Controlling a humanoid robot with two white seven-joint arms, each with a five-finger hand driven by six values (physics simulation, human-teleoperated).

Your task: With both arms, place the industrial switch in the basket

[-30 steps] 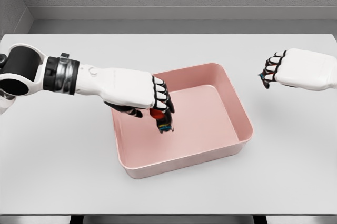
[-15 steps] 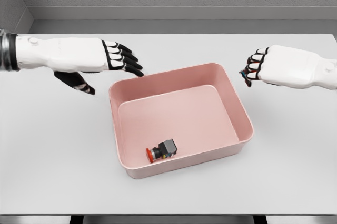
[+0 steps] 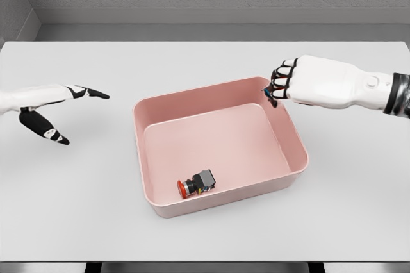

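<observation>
An industrial switch (image 3: 196,183) with a red button and a dark grey body lies on its side inside the pink basket (image 3: 287,119), near the front wall. My left hand (image 3: 75,114) hovers over the table well to the left of the basket, open, with flat fingers and the thumb hanging down. My right hand (image 3: 280,85) is a closed fist just above the basket's back right corner. A small dark piece with a blue tip sticks out of the fist; it looks like a second switch, mostly hidden by the fingers.
The basket stands in the middle of a white table (image 3: 96,209). A grey wall runs behind the table's far edge.
My left hand let go of the switch, which now lies in the basket, and withdrew far to the left. My right fist moved left to the basket's back right corner.
</observation>
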